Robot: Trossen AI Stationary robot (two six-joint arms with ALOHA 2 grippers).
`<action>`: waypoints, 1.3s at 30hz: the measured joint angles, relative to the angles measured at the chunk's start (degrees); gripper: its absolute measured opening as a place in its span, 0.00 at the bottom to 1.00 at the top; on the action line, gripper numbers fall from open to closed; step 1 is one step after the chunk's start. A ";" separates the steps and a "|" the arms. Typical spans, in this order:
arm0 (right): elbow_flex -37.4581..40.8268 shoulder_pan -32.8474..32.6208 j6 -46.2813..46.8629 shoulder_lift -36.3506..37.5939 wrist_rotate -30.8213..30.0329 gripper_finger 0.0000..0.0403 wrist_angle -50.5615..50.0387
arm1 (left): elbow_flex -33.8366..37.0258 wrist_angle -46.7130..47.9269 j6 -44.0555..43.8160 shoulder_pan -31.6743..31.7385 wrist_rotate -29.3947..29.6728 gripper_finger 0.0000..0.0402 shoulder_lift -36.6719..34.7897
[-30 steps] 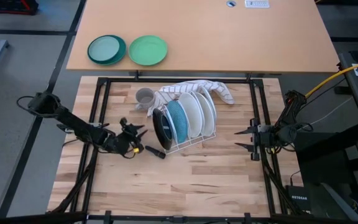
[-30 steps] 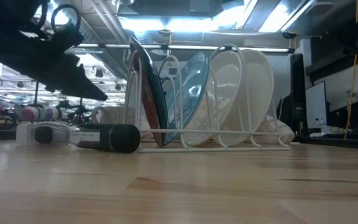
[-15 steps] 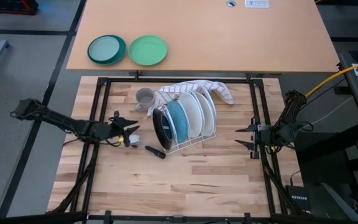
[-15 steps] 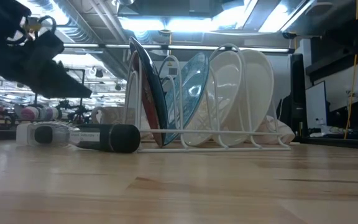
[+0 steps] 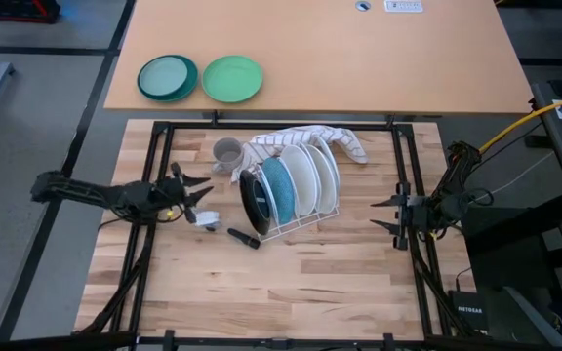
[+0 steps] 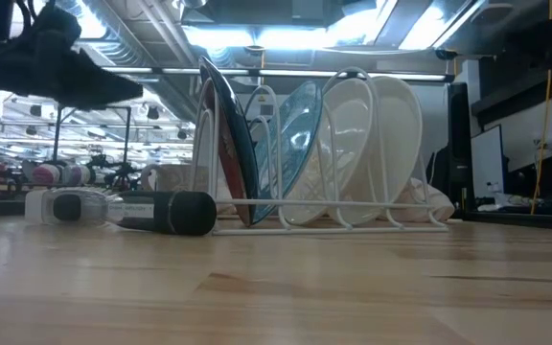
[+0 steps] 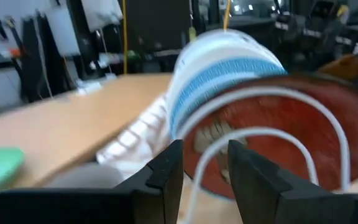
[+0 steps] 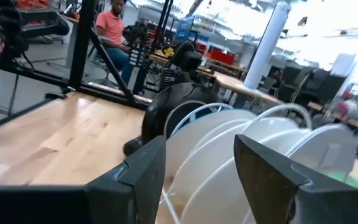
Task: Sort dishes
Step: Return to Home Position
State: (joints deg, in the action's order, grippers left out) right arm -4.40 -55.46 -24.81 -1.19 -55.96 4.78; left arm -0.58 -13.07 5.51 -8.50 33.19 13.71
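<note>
Several dishes stand on edge in the slots of a white wire rack: a black-backed, red-faced plate, a light blue plate and three white plates. A small grey cup stands on the table beside the rack's far left corner. My left gripper hovers open and level to the left of the rack, pointing at it, with nothing between its fingers. Over the table's right edge my right gripper stays open, also facing the rack.
A black cylinder with a clear end lies on the table near the rack's left corner. A striped cloth lies behind the rack. A teal plate and a green plate sit on the far table. The near half of the wooden top is bare.
My left gripper has risen and drawn back toward the table's left and far edges, away from the black cylinder, and its fingers have tipped up to level. The cylinder and the dishes have stayed put.
</note>
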 joint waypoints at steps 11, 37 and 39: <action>0.00 0.00 -2.68 0.02 -1.53 0.48 0.74 | 0.02 2.68 8.66 2.78 0.75 0.29 -13.73; -0.04 -0.02 -2.68 -0.04 -6.42 0.48 -1.79 | 0.02 9.08 3.48 3.05 2.16 0.29 -13.37; -0.04 -0.02 -2.69 -0.04 -6.40 0.48 -2.95 | 0.02 9.08 3.48 3.05 2.16 0.29 -13.37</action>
State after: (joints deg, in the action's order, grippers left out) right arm -4.45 -55.48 -27.50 -1.23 -62.37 1.83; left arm -0.56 -3.99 8.99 -5.45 35.35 0.34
